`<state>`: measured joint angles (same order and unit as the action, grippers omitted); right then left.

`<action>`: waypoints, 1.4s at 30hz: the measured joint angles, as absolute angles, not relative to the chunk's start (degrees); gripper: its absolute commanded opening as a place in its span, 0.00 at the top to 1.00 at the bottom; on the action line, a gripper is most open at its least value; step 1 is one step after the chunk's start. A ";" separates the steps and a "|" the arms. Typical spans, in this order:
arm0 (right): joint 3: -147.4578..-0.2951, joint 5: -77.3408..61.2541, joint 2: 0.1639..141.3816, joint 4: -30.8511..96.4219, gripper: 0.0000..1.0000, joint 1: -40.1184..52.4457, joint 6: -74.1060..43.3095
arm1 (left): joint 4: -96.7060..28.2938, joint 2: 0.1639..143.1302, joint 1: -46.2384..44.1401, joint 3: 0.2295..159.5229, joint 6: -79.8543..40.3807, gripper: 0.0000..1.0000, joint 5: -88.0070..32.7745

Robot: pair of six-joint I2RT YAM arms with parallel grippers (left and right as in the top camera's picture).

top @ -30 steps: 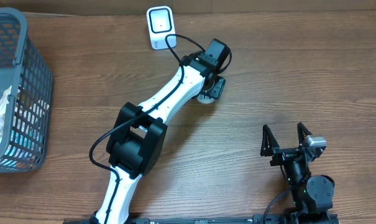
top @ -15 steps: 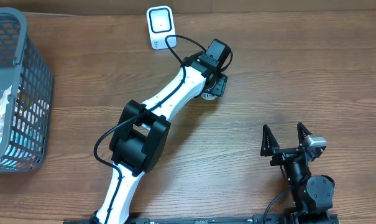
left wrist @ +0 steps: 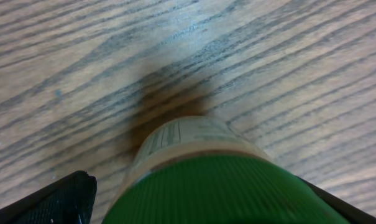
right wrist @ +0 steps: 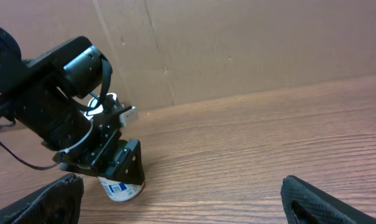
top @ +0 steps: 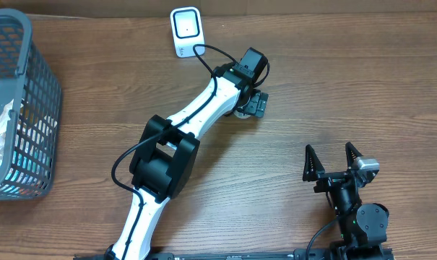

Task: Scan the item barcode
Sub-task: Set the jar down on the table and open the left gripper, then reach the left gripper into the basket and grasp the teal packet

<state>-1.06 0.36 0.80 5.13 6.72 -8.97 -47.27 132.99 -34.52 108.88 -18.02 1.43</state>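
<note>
Overhead view, entry: green-capped bottle [left wrist: 219,186] stands upright on counter [top: 348,87] near scanner [top: 185,30], straddled by left gripper [top: 250,108], jaws spread, nothing pinched. Right gripper [top: 332,162] parked well apart, jaws spread. Step judged: bottle set down, ungripped; next, a straight upward withdrawal is called for, bottle left untipped

Table [top: 334,87] — brown wood-grain top, three items directly on it.

1. Basket [top: 48,108]: grey-blue mesh, at the left edge, partly cut off in the overhead view.
2. Scanner [top: 185,30]: white, at the far edge, left of centre.
3. Bottle [right wrist: 120,188] — upright, white label, green cap. It stands near the scanner, to its right and closer to the front, well apart from the basket. A dark shadow lies on the wood just beside it.
</note>
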 measured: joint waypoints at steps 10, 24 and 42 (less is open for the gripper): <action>-1.06 0.36 0.80 5.13 0.00 6.72 -8.95 | -62.54 124.99 -33.41 121.67 -15.68 0.00 0.03; -1.06 0.36 0.80 5.15 0.00 6.72 -8.97 | -72.64 103.81 -18.15 125.97 -11.79 0.00 -1.52; -1.06 0.38 0.80 5.13 0.00 6.72 -8.97 | -77.62 90.41 39.20 124.88 -20.01 0.03 -6.28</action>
